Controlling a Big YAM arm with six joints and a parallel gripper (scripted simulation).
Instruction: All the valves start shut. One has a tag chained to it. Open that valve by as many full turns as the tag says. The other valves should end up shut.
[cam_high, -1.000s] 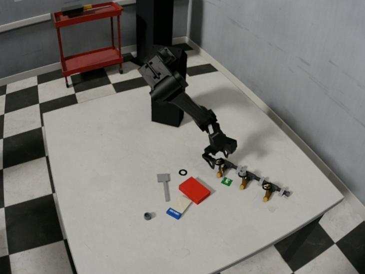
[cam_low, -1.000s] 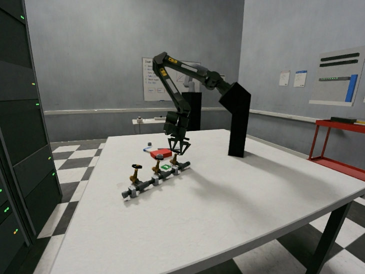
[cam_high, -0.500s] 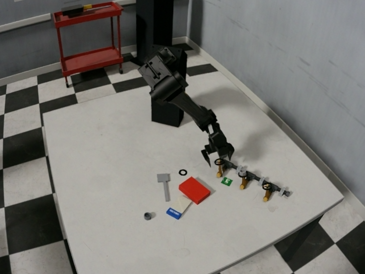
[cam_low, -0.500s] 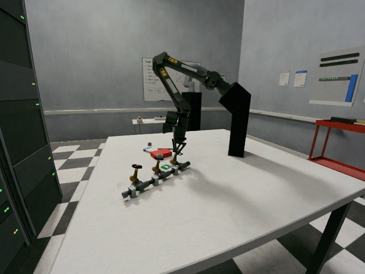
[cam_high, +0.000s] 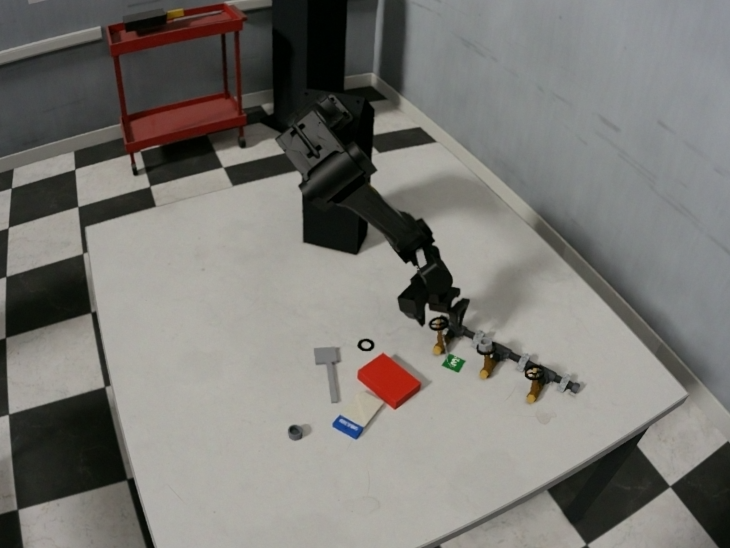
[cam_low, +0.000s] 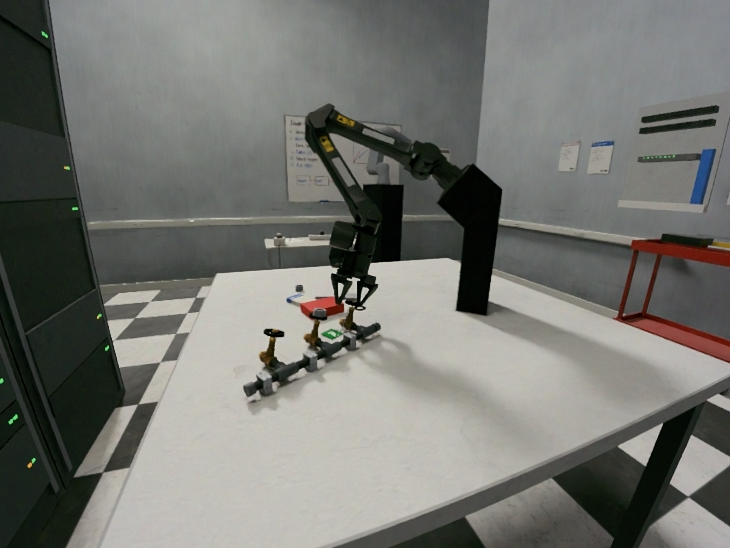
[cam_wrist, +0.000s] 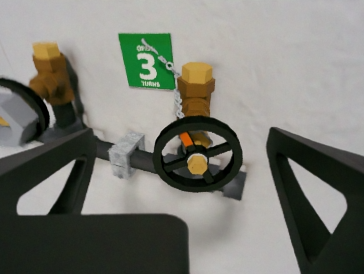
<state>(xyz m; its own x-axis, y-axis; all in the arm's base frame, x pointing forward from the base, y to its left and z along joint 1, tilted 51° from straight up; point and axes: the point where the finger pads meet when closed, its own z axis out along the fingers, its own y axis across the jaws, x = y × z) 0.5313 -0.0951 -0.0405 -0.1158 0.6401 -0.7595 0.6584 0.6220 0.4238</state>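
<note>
A grey pipe (cam_high: 507, 353) with three brass valves lies on the white table. The end valve nearest the arm has a black handwheel (cam_wrist: 198, 160) with an orange mark, and a chain joins it to a green tag (cam_wrist: 146, 61) that reads 3 turns. The tag also shows in the top view (cam_high: 453, 362) and the exterior view (cam_low: 331, 333). My gripper (cam_wrist: 181, 137) is open and hovers right above this handwheel (cam_high: 438, 328), one finger on each side, not touching it. The middle valve (cam_high: 486, 354) and the far valve (cam_high: 533, 379) stand apart from the gripper.
A red box (cam_high: 389, 380), a grey T-shaped tool (cam_high: 329, 368), a black ring (cam_high: 365, 340), a blue and cream card (cam_high: 357, 414) and a small grey cup (cam_high: 297, 431) lie left of the valves. The arm's black base (cam_high: 331, 224) stands behind. A red cart (cam_high: 176, 70) is beyond the table.
</note>
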